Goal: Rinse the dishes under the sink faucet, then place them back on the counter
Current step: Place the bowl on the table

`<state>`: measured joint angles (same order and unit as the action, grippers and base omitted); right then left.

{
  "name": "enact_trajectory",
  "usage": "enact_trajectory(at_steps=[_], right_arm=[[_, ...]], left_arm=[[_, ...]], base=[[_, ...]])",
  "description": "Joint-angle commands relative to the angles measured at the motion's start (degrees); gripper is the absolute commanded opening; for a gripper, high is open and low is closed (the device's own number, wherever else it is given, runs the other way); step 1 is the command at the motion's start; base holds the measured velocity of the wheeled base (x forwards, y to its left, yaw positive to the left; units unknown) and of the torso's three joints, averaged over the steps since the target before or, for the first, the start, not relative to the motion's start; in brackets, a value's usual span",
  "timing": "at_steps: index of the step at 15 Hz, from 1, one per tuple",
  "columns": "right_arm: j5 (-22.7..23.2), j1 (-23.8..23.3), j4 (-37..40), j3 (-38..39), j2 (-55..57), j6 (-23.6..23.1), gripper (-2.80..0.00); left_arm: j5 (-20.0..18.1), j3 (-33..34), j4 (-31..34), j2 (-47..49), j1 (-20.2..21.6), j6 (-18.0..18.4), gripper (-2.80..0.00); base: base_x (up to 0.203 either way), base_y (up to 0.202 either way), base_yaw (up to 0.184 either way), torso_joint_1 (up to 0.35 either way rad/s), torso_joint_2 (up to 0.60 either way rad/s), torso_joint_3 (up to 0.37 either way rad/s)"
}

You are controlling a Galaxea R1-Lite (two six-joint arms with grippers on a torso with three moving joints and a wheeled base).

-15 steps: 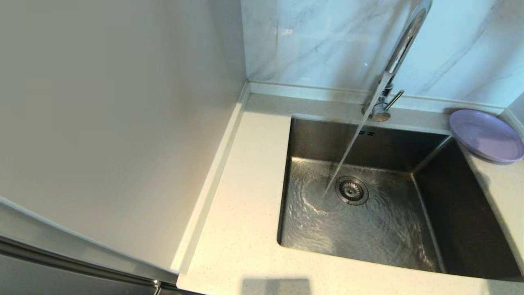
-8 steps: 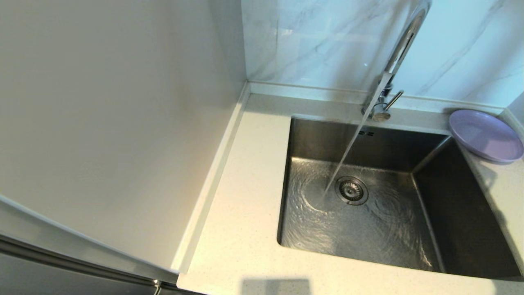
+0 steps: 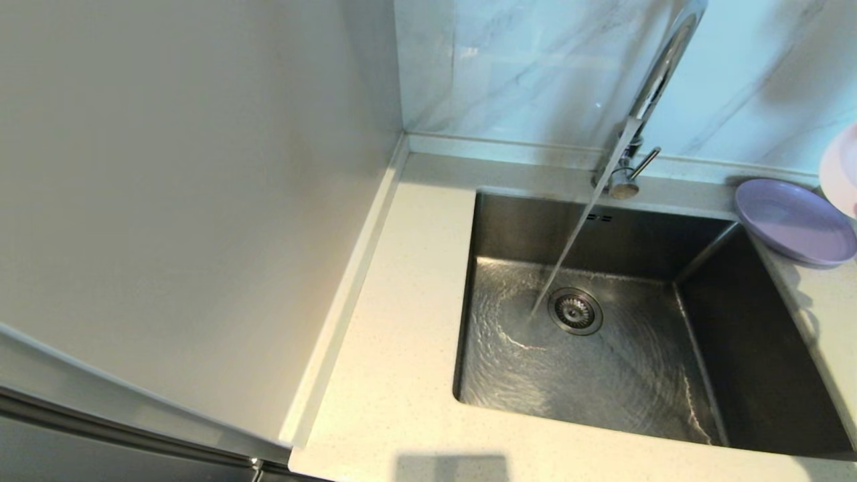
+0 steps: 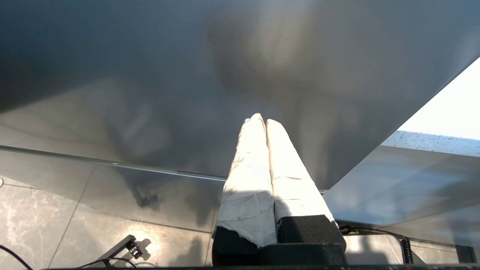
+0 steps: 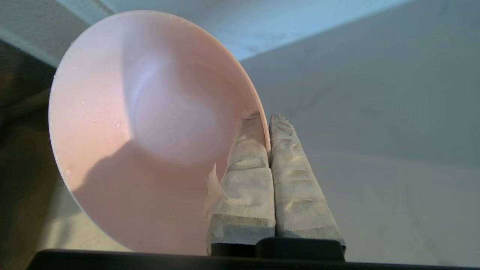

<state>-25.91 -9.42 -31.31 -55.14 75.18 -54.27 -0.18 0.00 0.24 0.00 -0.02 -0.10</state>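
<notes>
Right gripper [image 5: 268,120] jaws pinch the pink bowl [image 5: 150,123] rim; left gripper [image 4: 261,120] jaws closed.

Grey-veined marble wall [image 3: 535,67], plain pale side panel [image 3: 187,201], glossy marbled floor tiles [image 4: 56,225]

Head camera looks steeply down on the sink [image 3: 602,321]; right wrist camera peers closely along its fingers [image 5: 243,168] at the pink bowl [image 5: 150,123], glimpsed by both.
</notes>
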Motion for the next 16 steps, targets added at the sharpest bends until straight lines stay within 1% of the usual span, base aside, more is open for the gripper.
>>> enact_trajectory(at_steps=[1,2,3,4,5,6,8,9,10,11,12,13,15,16], right_arm=[[0.3,-2.2,38.8,-12.6,-1.5,12.8,-2.80],[2.7,-3.7,51.7,-17.4,-1.7,20.2,-2.80],[6.9,-5.8,61.3,-20.9,-1.6,30.1,-2.80],[11.2,-7.7,65.8,-22.3,-1.2,39.0,-2.80],[14.9,-9.5,67.5,-22.6,-0.4,47.8,-2.80],[18.5,-12.1,68.8,-22.5,0.6,55.1,-2.80],[25.0,-18.3,69.9,-21.8,2.7,62.2,-2.80],[26.7,-21.0,69.9,-21.3,4.4,66.0,-2.80],[27.3,-23.4,69.6,-20.8,5.8,69.3,-2.80],[27.5,-25.6,68.6,-20.1,7.0,71.3,-2.80],[27.2,-27.9,65.8,-18.6,8.3,72.3,-2.80],[25.7,-29.3,61.8,-16.4,9.8,73.4,-2.80],[19.3,-30.4,54.3,-12.4,12.6,76.4,-2.80],[17.5,-31.0,52.1,-11.2,13.9,76.8,-2.80]], left_arm=[[0.0,0.0,0.0,0.0,0.0,0.0,-2.80],[0.0,0.0,0.0,0.0,0.0,0.0,-2.80],[0.0,0.0,0.0,0.0,0.0,0.0,-2.80],[0.0,0.0,0.0,0.0,0.0,0.0,-2.80],[0.0,0.0,0.0,0.0,0.0,0.0,-2.80],[0.0,0.0,0.0,0.0,0.0,0.0,-2.80],[0.0,0.0,0.0,0.0,0.0,0.0,-2.80],[0.0,0.0,0.0,0.0,0.0,0.0,-2.80],[0.0,0.0,0.0,0.0,0.0,0.0,-2.80],[0.0,0.0,0.0,0.0,0.0,0.0,-2.80],[0.0,0.0,0.0,0.0,0.0,0.0,-2.80],[0.0,0.0,0.0,0.0,0.0,0.0,-2.80],[0.0,0.0,0.0,0.0,0.0,0.0,-2.80],[0.0,0.0,0.0,0.0,0.0,0.0,-2.80]], base=[[0.000,0.000,0.000,0.000,0.00,0.000],[0.000,0.000,0.000,0.000,0.00,0.000],[0.000,0.000,0.000,0.000,0.00,0.000],[0.000,0.000,0.000,0.000,0.00,0.000],[0.000,0.000,0.000,0.000,0.00,0.000],[0.000,0.000,0.000,0.000,0.00,0.000],[0.000,0.000,0.000,0.000,0.00,0.000],[0.000,0.000,0.000,0.000,0.00,0.000],[0.000,0.000,0.000,0.000,0.00,0.000],[0.000,0.000,0.000,0.000,0.00,0.000],[0.000,0.000,0.000,0.000,0.00,0.000],[0.000,0.000,0.000,0.000,0.00,0.000],[0.000,0.000,0.000,0.000,0.00,0.000],[0.000,0.000,0.000,0.000,0.00,0.000]])
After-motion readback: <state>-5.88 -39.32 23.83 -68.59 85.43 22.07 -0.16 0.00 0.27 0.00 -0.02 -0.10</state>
